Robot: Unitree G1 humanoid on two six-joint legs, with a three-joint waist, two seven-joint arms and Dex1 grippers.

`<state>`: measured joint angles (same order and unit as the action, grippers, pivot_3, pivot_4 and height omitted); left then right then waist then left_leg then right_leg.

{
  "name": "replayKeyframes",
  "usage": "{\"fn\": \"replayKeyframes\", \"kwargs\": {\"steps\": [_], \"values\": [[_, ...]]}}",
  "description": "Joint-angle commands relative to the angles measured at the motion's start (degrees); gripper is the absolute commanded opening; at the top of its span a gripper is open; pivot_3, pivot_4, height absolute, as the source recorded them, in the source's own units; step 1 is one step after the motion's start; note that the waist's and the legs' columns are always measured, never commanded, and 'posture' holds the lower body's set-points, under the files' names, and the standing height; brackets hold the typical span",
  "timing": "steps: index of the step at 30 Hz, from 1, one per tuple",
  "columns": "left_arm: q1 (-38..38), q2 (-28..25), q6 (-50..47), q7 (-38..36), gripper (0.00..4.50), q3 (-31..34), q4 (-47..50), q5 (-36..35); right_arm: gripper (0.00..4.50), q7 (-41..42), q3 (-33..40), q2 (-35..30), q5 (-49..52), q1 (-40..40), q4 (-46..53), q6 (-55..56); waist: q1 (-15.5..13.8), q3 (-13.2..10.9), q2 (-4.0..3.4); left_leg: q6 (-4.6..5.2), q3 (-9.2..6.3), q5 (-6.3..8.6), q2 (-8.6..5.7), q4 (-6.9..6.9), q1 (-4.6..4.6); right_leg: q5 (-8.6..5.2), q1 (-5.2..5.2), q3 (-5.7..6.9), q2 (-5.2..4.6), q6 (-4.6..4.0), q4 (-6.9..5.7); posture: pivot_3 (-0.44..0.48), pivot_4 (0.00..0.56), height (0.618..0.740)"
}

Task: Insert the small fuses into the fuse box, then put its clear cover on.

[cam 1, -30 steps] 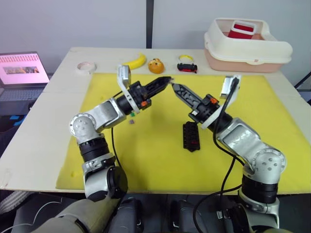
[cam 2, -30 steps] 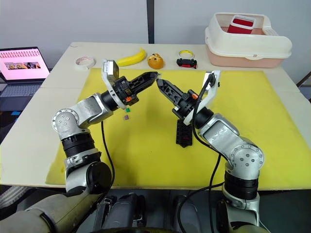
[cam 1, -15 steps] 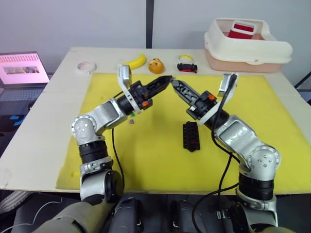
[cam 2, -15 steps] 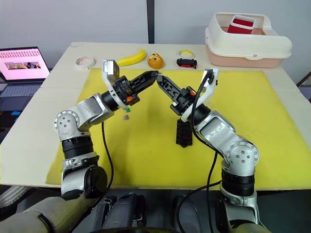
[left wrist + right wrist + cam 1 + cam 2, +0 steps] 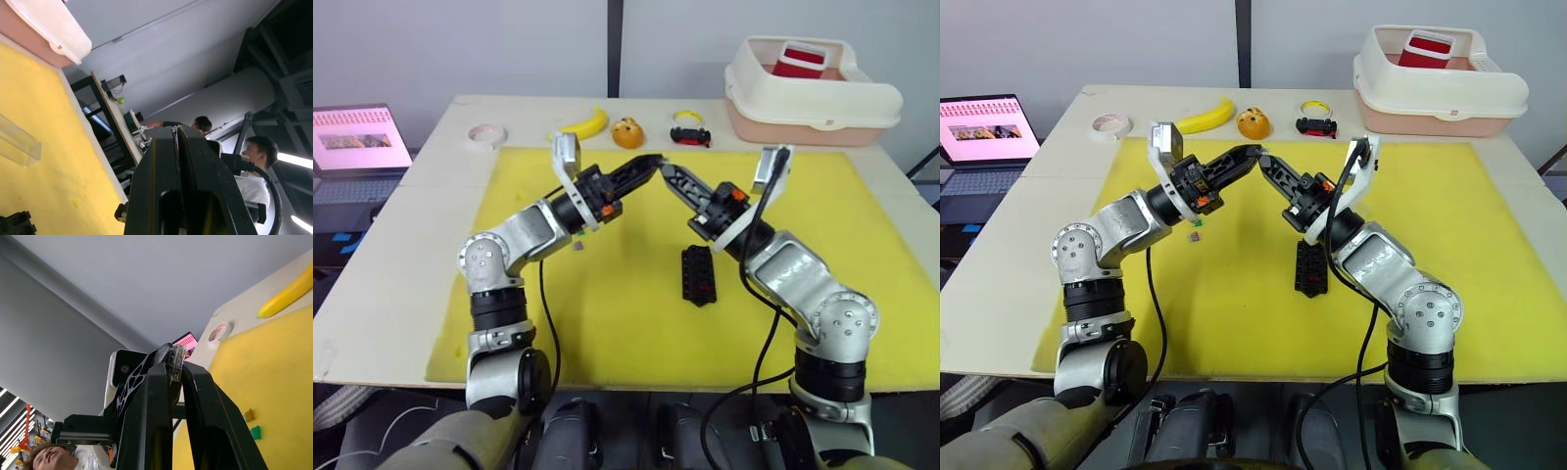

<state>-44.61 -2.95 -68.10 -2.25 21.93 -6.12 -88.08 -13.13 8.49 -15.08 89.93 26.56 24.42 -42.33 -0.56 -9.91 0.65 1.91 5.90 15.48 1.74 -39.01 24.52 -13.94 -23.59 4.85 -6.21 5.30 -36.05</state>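
Right wrist view: right gripper (image 5: 175, 369) pinches 1 small translucent fuse (image 5: 177, 361) at its tip, meeting the left gripper (image 5: 651, 163), pressed together, mid-air above the fuse box (image 5: 698, 275) on the mat. Fuse looks tiny, light, slippery; grip its flat sides.

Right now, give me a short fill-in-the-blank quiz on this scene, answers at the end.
1. The left gripper and right gripper meet tip to tip above a mat coloured ___.
2. The right gripper pinches a small ___.
3. The fuse box lies on the mat, nearer the ___ arm.
4. The cover lies on the ___.

Answers: yellow; fuse; right; mat
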Motion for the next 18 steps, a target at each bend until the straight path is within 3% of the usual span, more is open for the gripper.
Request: {"fn": "replayKeyframes", "kwargs": {"steps": [1,4,6,10,13,14,18], "values": [[0.44,-0.92,0.42,-0.17,0.0,-1.82,1.01,-1.71,0.17,0.82,0.11,-0.5,1.18,1.17,2.64,1.15,0.0,0.0,0.0,0.0,0.0,0.0,0.0,0.0,0.0,0.0,0.0,0.0,0.0,0.0,0.0,0.0,0.15,0.74],[1.27,-2.78,-0.09,-0.99,0.0,-2.83,1.29,-1.77,0.17,1.88,0.11,-1.82,0.86,0.93,3.51,0.89,0.03,0.0,-0.01,0.0,0.0,0.0,0.0,0.01,0.0,0.0,0.0,0.0,0.0,0.0,0.01,0.0,0.15,0.74],[1.73,-5.69,-1.29,-2.73,0.66,-3.46,1.46,-1.28,0.0,2.52,0.49,-3.73,1.3,0.44,4.29,0.44,0.02,-0.01,-0.01,0.01,0.0,0.0,0.0,0.01,0.0,0.0,0.0,0.0,0.0,0.0,0.02,0.0,0.15,0.74],[1.99,-13.53,-3.79,-9.5,2.64,-5.52,2.2,1.54,0.0,5.06,2.03,-10.49,3.74,-0.42,5.36,-1.6,0.11,-0.03,-0.05,0.01,0.01,0.0,0.01,0.05,0.03,0.0,-0.06,0.0,0.01,-0.01,0.03,0.0,0.15,0.74],[1.07,-21.01,-6.11,-18.88,4.19,-8.66,3.2,5.81,0.0,11.79,2.78,-21.1,6.47,-0.73,5.42,-8.17,-0.01,-0.06,-0.08,0.01,0.02,0.01,0.02,0.06,0.04,-0.03,-0.06,0.0,0.02,-0.05,0.05,0.0,0.15,0.74],[1.14,-24.6,-5.84,-24.46,4.41,-11.71,5.54,9.26,0.0,17.02,2.9,-27.29,6.45,-0.9,5.01,-12.79,-0.03,-0.1,-0.11,0.01,0.02,0.01,0.01,0.06,0.06,-0.1,-0.07,0.0,0.01,-0.19,0.07,0.0,0.15,0.74],[2.96,-35.33,5.03,-45.3,4.41,-25.15,14.8,25.56,0.0,33.38,1.21,-42.37,-2.0,0.67,2.77,-19.37,-0.12,-0.17,-0.2,0.04,0.07,0.04,0.02,0.07,0.31,-0.13,-0.31,0.0,-0.01,-0.27,0.21,0.0,0.15,0.74]]}}
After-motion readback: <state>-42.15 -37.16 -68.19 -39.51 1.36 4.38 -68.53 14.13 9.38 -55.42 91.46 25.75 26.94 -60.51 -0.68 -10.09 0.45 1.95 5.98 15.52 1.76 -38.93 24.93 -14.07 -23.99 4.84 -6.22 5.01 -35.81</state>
